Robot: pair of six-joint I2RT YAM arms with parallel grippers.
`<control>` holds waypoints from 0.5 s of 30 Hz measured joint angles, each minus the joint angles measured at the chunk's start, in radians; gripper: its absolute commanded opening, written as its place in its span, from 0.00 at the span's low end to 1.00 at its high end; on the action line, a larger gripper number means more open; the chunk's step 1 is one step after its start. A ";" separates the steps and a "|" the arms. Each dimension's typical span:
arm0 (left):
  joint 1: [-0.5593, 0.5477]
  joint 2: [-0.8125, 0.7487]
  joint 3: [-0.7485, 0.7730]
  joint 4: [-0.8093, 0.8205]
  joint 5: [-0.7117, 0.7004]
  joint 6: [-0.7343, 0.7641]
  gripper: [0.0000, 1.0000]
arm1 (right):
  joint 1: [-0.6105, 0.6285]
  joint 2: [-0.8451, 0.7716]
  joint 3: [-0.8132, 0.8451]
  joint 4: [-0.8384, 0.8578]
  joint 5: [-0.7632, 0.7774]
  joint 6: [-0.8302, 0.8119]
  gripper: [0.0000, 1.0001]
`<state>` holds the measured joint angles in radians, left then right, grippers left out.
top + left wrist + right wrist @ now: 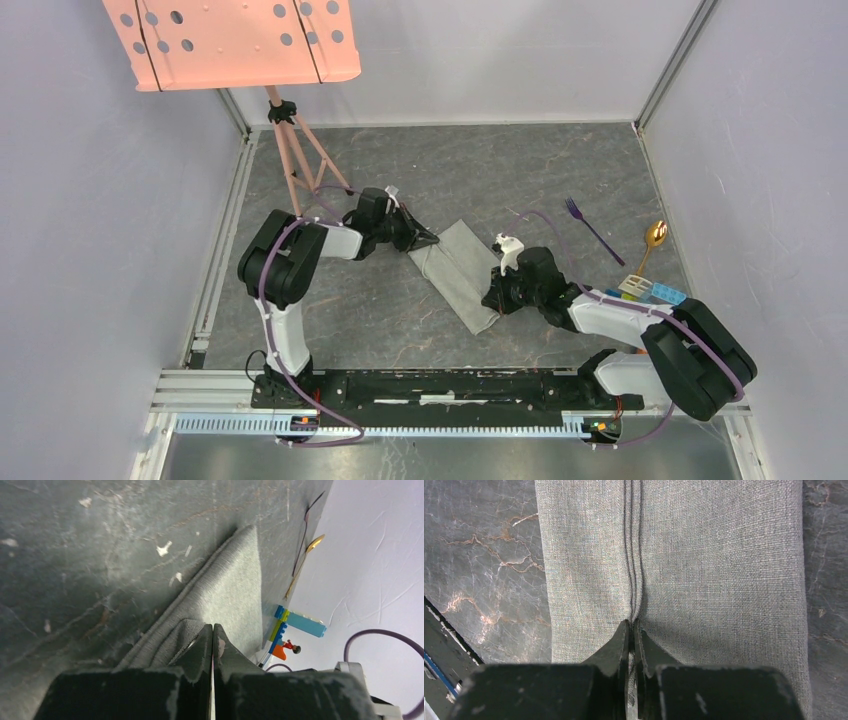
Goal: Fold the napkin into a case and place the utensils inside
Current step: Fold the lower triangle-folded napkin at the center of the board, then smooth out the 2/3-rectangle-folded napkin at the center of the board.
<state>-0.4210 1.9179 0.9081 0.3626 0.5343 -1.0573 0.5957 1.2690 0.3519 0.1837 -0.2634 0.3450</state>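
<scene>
Clamping the napkin's [458,268] two ends, the left gripper [213,630] and right gripper [631,625] are risking uneven pulls undoing the folds.

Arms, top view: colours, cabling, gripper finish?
Both alike: left arm and right arm have black joint housings, white links and a purple cable along each. The left gripper and right gripper are black, fingers scuffed pale at edges.

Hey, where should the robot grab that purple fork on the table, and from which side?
Grip the purple fork by the middle of its thin handle, coming straight down and pinching across it. It lies flat on the table, so nothing gets under it from the side, and mid-handle is apart from the spoon.
</scene>
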 measured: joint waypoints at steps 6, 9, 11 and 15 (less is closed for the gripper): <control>0.004 0.084 0.002 0.075 0.002 -0.021 0.02 | 0.000 0.000 0.044 -0.066 0.023 -0.024 0.49; 0.009 0.110 0.004 0.121 0.023 -0.024 0.02 | 0.002 0.000 0.121 -0.140 0.056 -0.064 0.71; 0.010 0.117 0.005 0.137 0.028 -0.024 0.02 | 0.002 0.010 0.182 -0.164 0.055 -0.083 0.80; 0.011 0.119 0.005 0.141 0.029 -0.024 0.02 | 0.008 0.127 0.343 -0.102 -0.098 -0.101 0.84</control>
<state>-0.4103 2.0365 0.9131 0.5037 0.5632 -1.0813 0.6033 1.3960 0.6945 0.0818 -0.3614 0.2436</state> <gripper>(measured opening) 0.033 0.821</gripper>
